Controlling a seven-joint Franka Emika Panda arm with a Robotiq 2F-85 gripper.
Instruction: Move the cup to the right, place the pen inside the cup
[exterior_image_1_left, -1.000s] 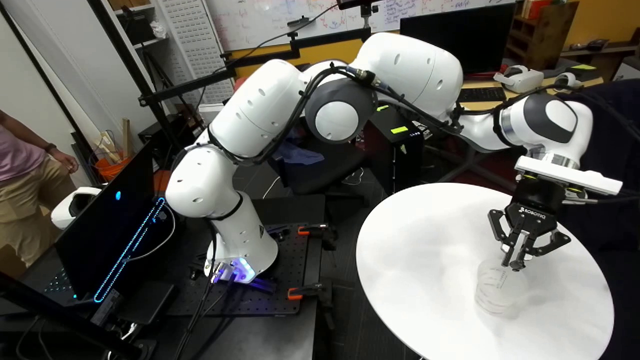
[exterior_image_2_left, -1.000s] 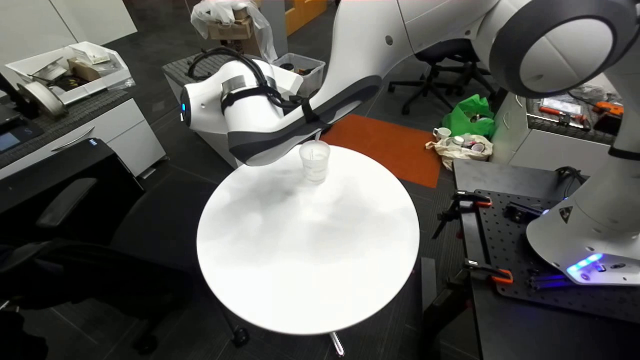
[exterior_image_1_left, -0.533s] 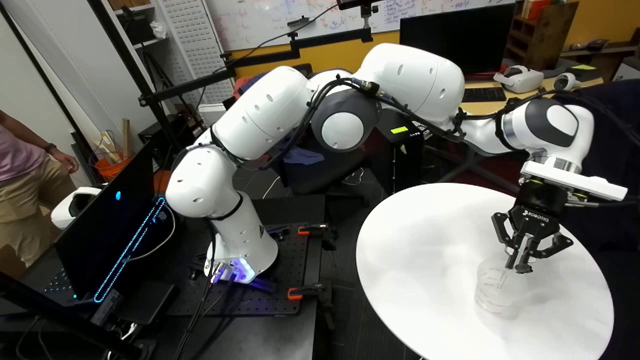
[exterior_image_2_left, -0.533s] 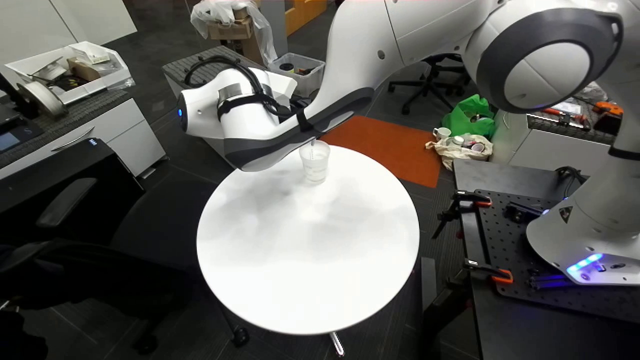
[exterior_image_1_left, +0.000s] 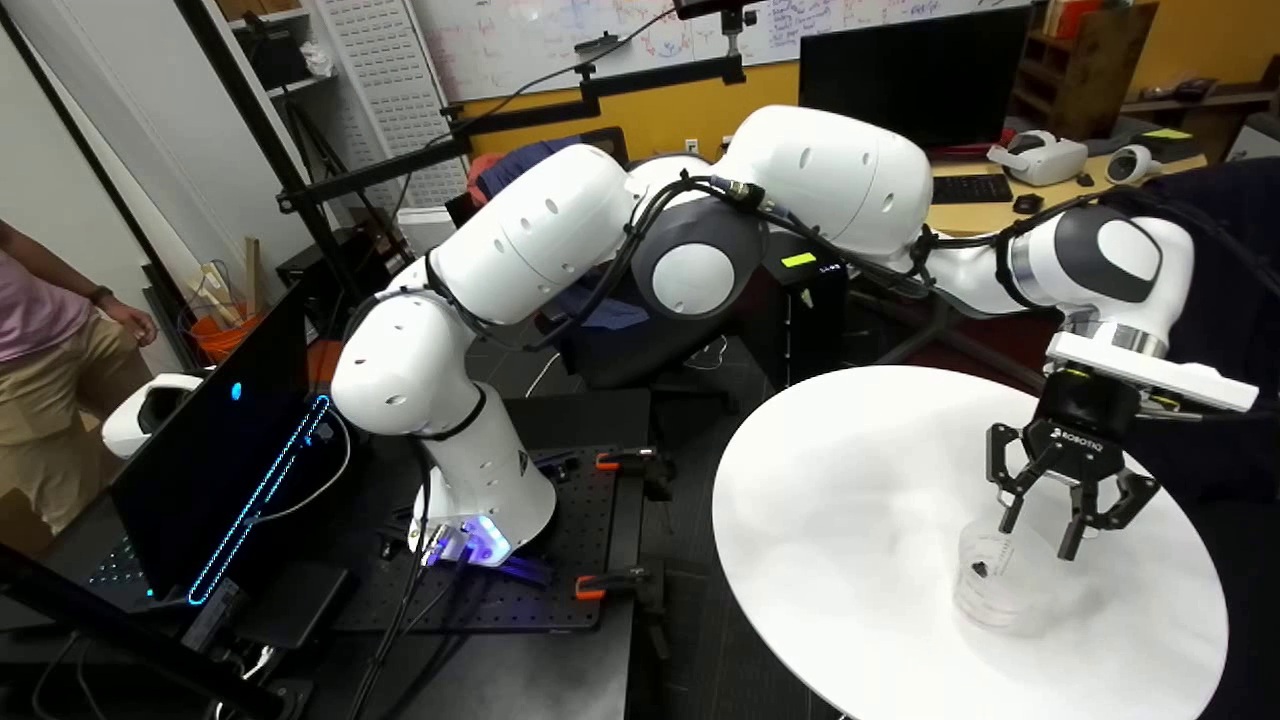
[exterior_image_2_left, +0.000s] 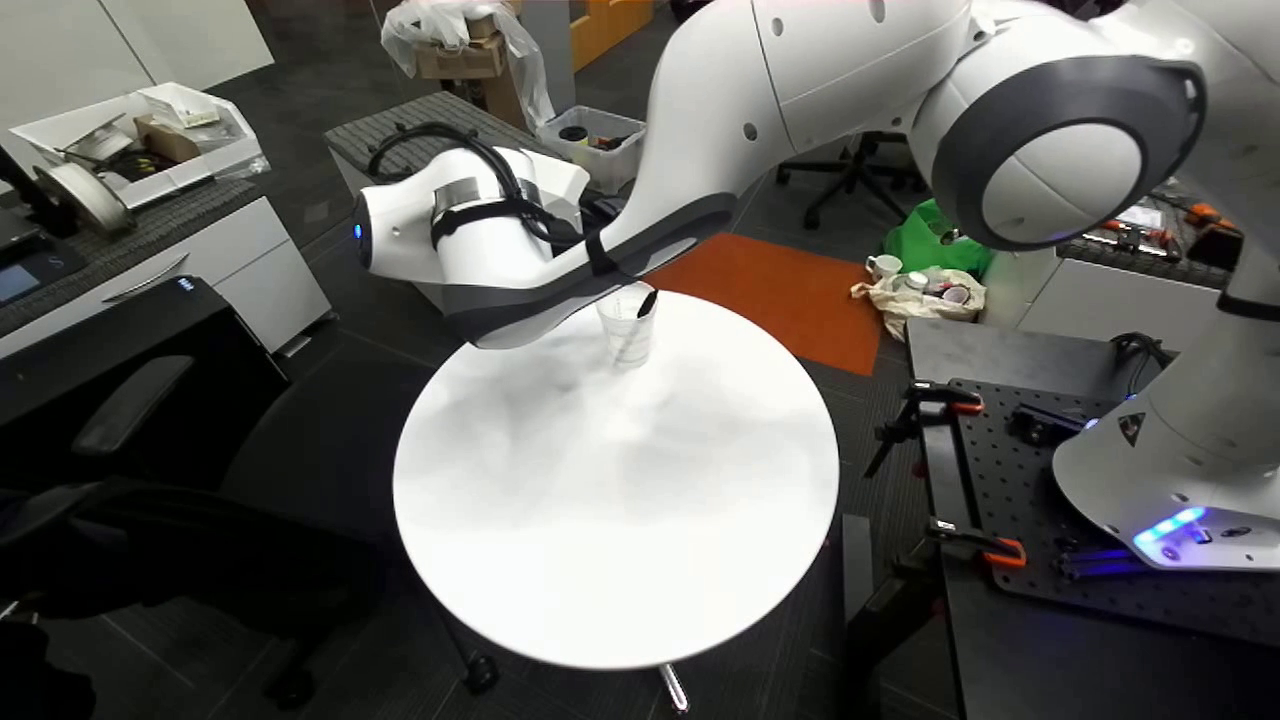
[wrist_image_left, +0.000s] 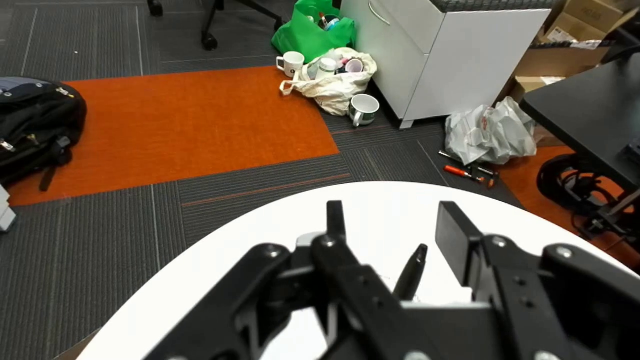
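Above the white round tabletop (exterior_image_1_left: 840, 480), the black two-finger end effector (exterior_image_1_left: 1038, 530) stands spread, holding nothing. Below it, the clear, apparently plastic tumbler cup (exterior_image_2_left: 617, 328) sits upright, toward the tabletop's far edge in an exterior view; a finger snagging its rim on retreat could tip it. Inside leans the slim black pen (exterior_image_2_left: 647, 303), long axis slanted, dark end up toward the robot's base (exterior_image_2_left: 1170, 460).

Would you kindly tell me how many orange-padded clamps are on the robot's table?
2: in an exterior view, the far clamp and the near clamp both sit on the edge facing the round white table. Others may be hidden.
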